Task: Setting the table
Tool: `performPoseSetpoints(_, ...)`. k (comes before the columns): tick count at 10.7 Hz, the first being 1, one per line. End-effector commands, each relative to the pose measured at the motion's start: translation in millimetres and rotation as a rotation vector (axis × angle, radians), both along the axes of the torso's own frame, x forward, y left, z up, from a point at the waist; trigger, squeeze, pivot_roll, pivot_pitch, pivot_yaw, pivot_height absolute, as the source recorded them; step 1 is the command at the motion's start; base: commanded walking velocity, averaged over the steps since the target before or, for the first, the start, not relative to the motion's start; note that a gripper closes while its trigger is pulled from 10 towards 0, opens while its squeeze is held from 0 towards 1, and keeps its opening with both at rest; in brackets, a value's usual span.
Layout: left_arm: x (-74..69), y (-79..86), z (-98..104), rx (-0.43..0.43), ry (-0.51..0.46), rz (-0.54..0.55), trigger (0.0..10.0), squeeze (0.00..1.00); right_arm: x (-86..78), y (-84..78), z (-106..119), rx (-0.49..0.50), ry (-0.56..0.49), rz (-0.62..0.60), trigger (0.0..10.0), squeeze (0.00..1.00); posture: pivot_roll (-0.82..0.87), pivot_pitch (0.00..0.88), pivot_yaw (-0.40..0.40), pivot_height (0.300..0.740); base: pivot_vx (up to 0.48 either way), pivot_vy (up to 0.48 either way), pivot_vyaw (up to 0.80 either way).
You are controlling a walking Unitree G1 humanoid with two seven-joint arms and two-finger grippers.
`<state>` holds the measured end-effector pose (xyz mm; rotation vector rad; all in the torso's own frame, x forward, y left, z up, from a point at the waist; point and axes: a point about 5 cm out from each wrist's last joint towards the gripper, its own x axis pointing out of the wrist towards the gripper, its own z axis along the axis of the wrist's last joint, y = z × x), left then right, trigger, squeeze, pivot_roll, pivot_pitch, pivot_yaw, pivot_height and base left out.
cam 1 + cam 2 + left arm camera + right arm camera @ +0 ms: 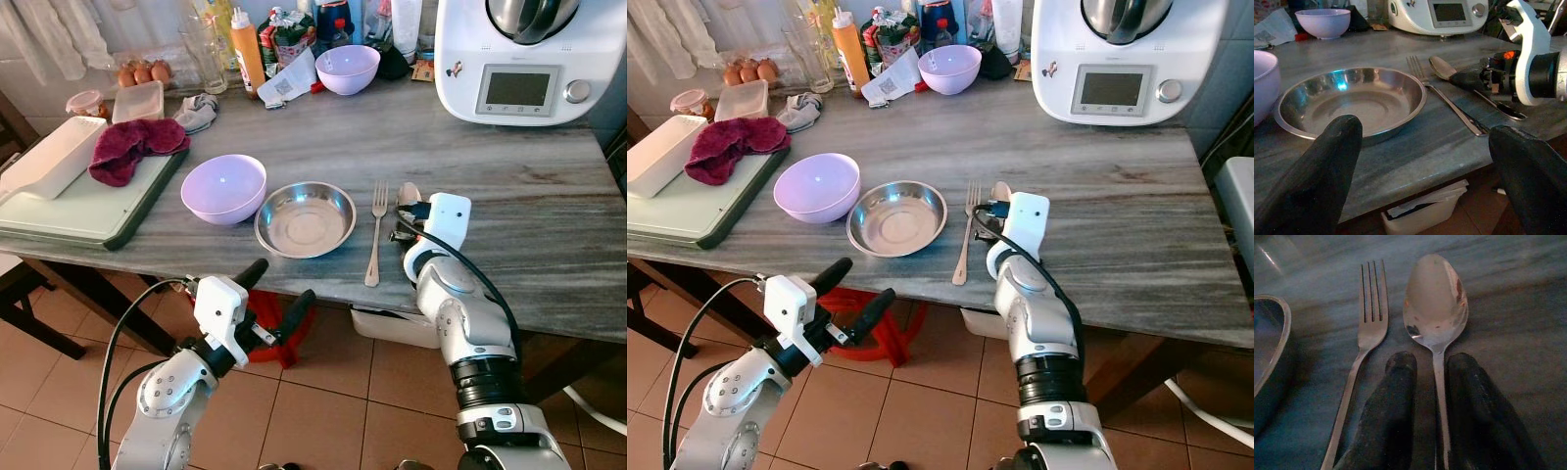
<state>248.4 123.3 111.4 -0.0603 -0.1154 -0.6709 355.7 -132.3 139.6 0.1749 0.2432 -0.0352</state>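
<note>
Left gripper (276, 294): just in front of the table's front edge, over tiled floor, fingers spread wide, holding nothing.
Table (549, 245): grey marbled top; bare surface to the right of the cutlery.
Right gripper (1431, 382): forearm raised from below, wrist bent over the front edge, resting on the tabletop; fingers narrowly parted, straddling the handle of the spoon (1435, 303).
Fork (375, 230): just left of the spoon, parallel, tines away from the robot.
Steel bowl (305, 217): left of the fork, near the edge.
Purple bowl (223, 187): beside the steel bowl, farther left.
Kitchen machine (524, 59): far right corner.
</note>
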Motion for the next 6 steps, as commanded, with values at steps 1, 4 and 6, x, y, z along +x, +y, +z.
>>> performPoseSetpoints(1, -2.1, 2.7, 0.7, 0.01, 0.001, -0.008, 10.0, 0.0, -5.9, -2.9, -18.5, 0.001, 0.086, -0.007, 10.0, 1.0, -0.12, 0.143, 0.132, 0.74, 0.0, 0.0, 0.0)
performPoseSetpoints(4, -0.7, 1.6, 3.0, 0.008, -0.009, -0.004, 10.0, 0.0, -5.7, -8.5, 13.4, 0.015, -0.071, -0.03, 10.0, 1.0, -0.13, 0.138, 0.128, 0.74, 0.0, 0.0, 0.0)
performPoseSetpoints(6, -0.1, 0.3, 4.4, 0.003, -0.013, 0.002, 10.0, 0.0, -12.6, -9.7, 53.8, -0.017, -0.284, -0.029, 10.0, 1.0, -0.13, 0.136, 0.127, 0.74, 0.0, 0.0, 0.0)
